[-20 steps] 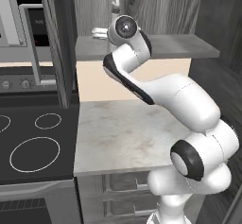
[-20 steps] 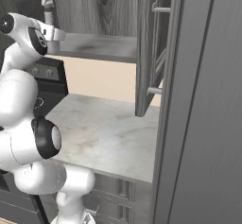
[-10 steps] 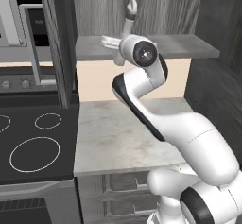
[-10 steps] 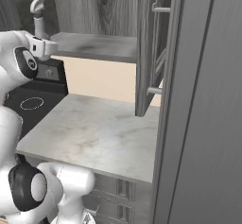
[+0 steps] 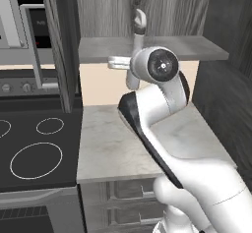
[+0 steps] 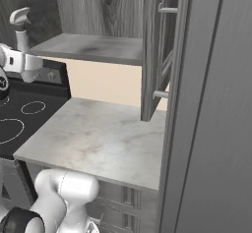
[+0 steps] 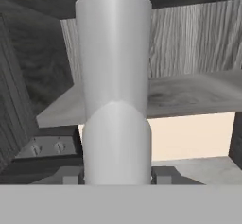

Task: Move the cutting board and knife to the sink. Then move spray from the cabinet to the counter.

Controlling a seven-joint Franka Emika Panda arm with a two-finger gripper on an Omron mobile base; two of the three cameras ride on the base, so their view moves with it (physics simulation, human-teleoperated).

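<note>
Spray [image 7: 116, 90] drawn forward off shelf — gripped by end effector [image 7: 117, 176].

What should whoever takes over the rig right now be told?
Gripper: shut on the tall pale grey-white spray bottle, held upright in front of the open dark grey wood-grain wall cabinet, clear of its grey shelf.
Marble counter lies below the bottle.
Done: spray gripped and off the shelf.
Left: lower it onto the counter and release. The board and knife step can't be judged from these views.
</note>
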